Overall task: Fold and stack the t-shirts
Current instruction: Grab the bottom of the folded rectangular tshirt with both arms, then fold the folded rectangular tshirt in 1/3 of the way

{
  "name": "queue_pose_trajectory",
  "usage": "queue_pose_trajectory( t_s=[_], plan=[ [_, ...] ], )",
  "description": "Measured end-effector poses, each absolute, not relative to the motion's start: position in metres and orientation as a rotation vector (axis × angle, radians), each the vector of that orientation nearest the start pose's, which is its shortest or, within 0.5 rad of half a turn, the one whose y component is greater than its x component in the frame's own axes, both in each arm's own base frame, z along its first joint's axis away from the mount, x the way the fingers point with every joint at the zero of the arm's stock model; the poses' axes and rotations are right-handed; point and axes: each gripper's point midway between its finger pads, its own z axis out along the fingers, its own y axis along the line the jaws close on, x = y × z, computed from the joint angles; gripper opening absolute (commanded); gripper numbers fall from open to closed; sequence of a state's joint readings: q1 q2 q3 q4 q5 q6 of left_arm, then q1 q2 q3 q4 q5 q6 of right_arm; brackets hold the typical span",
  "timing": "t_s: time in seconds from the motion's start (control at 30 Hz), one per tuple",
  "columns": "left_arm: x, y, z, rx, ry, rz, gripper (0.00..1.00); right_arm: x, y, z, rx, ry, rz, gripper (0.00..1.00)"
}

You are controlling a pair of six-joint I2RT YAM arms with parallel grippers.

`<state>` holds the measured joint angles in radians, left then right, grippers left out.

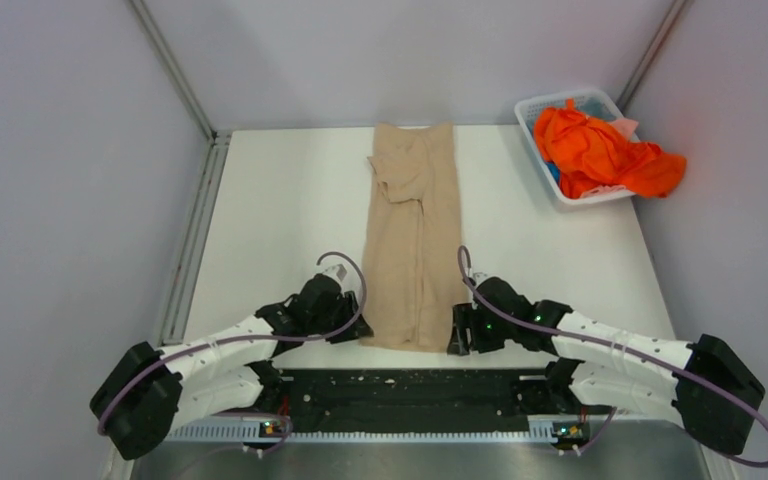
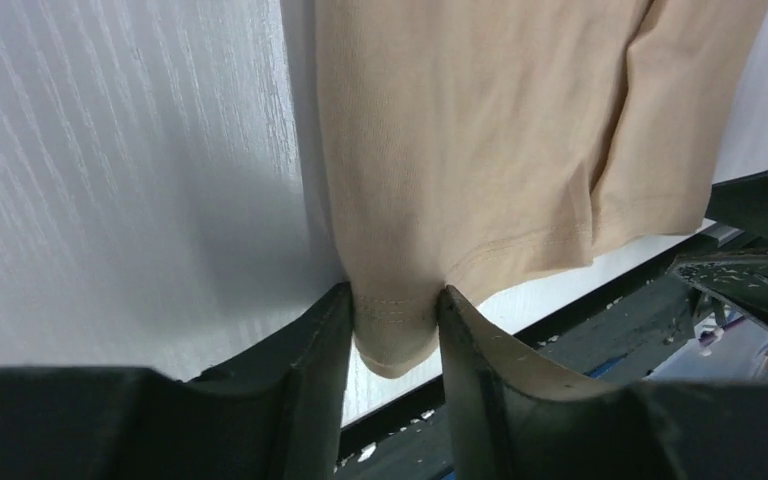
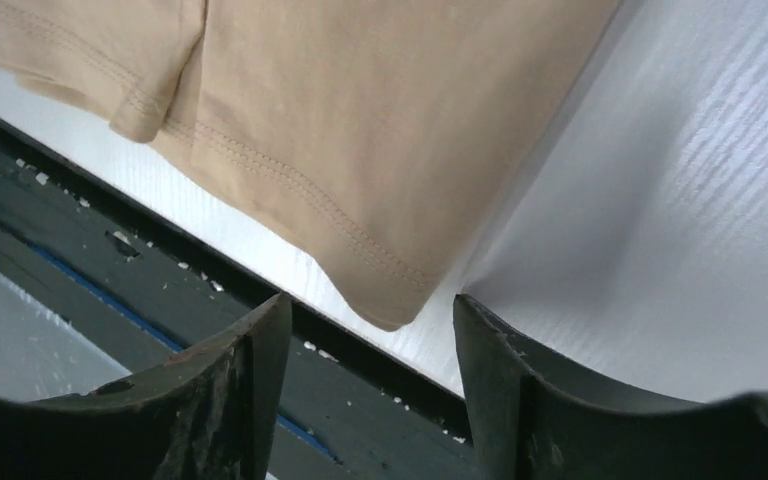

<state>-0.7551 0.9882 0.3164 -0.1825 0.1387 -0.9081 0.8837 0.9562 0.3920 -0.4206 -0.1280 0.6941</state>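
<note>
A: Where is the shirt?
B: Shirt (image 1: 412,240): beige folded strip at centre of table (image 1: 280,220), running 12 to 6 o'clock. My left gripper (image 2: 395,300) is closing on its 7 o'clock corner. My right gripper (image 3: 370,305), at 5 o'clock, gapes; that corner is unheld.

- White, faintly grained desk (image 1: 290,200): flat top, walled by pale panels on the left, far and right sides.
- Beige cotton t-shirt (image 1: 415,250): folded into a long narrow strip, lying down the middle of the desk from its far edge to near its front edge; a sleeve is turned over at the far end.
- White plastic slotted basket (image 1: 588,201): far right corner, heaped with an orange crumpled garment (image 1: 600,150).
- Black mounting rail (image 1: 410,390): along the near edge, just beside the t-shirt's hem.
</note>
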Motion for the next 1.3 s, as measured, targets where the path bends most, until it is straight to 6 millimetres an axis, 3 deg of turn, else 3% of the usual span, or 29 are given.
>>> queue_pose_trajectory(
  t_s=[0.07, 0.1, 0.17, 0.23, 0.4, 0.5, 0.67, 0.8, 1.1, 1.3],
  plan=[
    [0.139, -0.210, 0.025, -0.142, 2.644, -0.846, 0.03, 0.100, 0.201, 0.025, -0.303, 2.712, 0.723, 0.40],
    [0.139, -0.210, 0.023, -0.142, 2.653, -0.835, 0.00, 0.102, 0.204, 0.025, -0.302, 2.705, 0.726, 0.33],
    [0.138, -0.211, 0.019, -0.134, 2.676, -0.826, 0.00, 0.105, 0.204, 0.022, -0.293, 2.705, 0.714, 0.20],
    [0.139, -0.214, 0.020, -0.117, 2.681, -0.823, 0.00, 0.108, 0.204, 0.020, -0.286, 2.700, 0.695, 0.13],
    [0.143, -0.220, 0.030, -0.065, 2.670, -0.842, 0.00, 0.121, 0.201, 0.024, -0.265, 2.659, 0.634, 0.10],
    [0.155, -0.231, 0.048, -0.024, 2.615, -0.874, 0.00, 0.140, 0.206, 0.041, -0.257, 2.584, 0.601, 0.09],
    [0.202, -0.247, 0.088, -0.028, 2.468, -0.827, 0.00, 0.187, 0.219, 0.082, -0.183, 2.433, 0.558, 0.07],
    [0.246, -0.254, 0.107, -0.080, 2.389, -0.783, 0.00, 0.221, 0.217, 0.098, -0.103, 2.372, 0.521, 0.07],
    [0.337, -0.240, 0.096, -0.241, 2.387, -0.715, 0.00, 0.297, 0.207, 0.121, -0.008, 2.264, 0.393, 0.07],
    [0.384, -0.237, 0.094, -0.278, 2.384, -0.693, 0.00, 0.344, 0.190, 0.108, 0.046, 2.265, 0.279, 0.07]
  ],
)
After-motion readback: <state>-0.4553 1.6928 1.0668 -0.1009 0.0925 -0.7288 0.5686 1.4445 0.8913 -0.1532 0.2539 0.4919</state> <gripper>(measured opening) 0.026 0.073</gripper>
